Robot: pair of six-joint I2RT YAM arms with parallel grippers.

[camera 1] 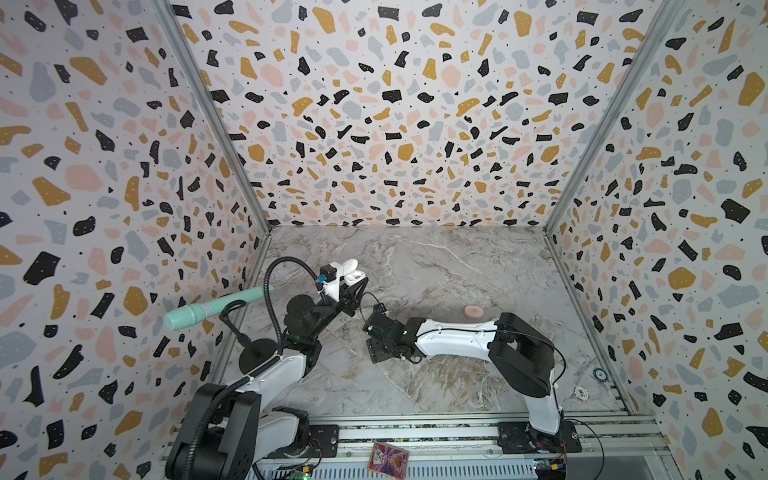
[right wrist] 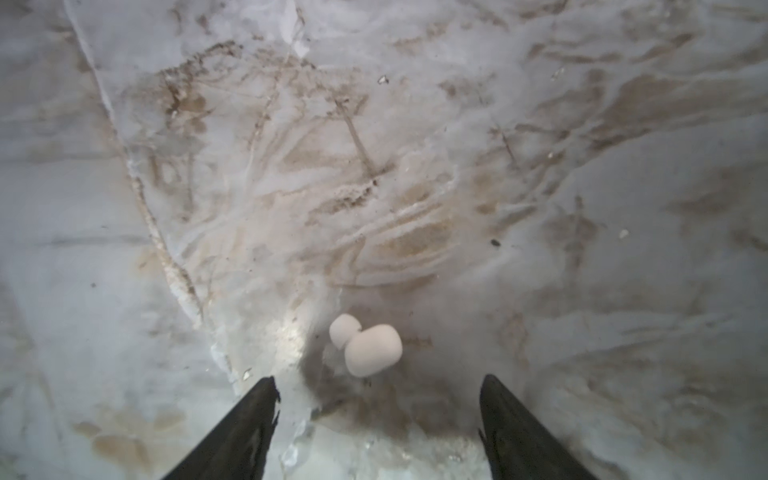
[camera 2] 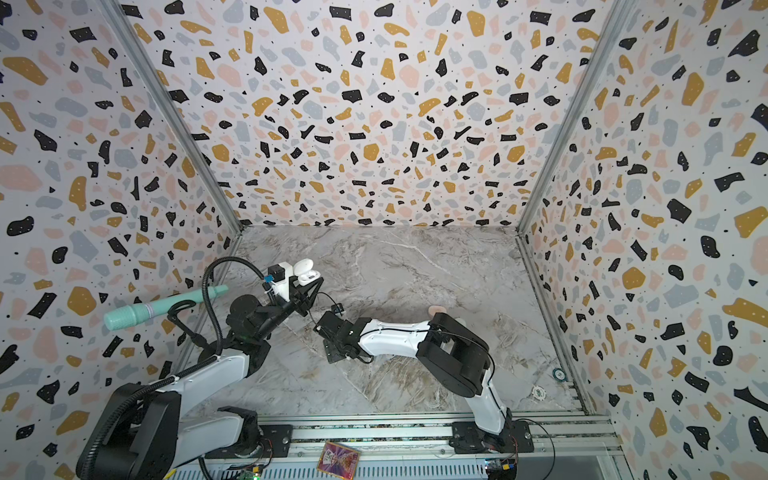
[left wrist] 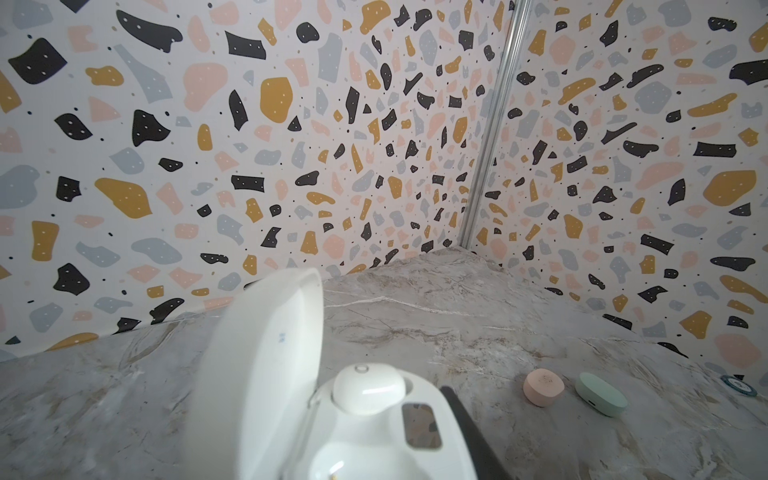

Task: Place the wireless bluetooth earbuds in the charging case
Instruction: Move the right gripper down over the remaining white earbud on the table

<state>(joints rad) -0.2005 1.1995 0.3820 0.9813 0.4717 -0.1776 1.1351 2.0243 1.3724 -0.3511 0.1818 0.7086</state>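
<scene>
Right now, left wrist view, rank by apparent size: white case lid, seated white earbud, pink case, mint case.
1. white case lid, nearest the camera
2. seated white earbud, also near
3. mint case, farther off
4. pink case, also farther off, somewhat smaller

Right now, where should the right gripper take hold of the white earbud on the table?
Probably grip the earbud across its wide rounded body, not its small tip, coming down from above: it lies on the flat table, and the open right gripper points at it.
</scene>
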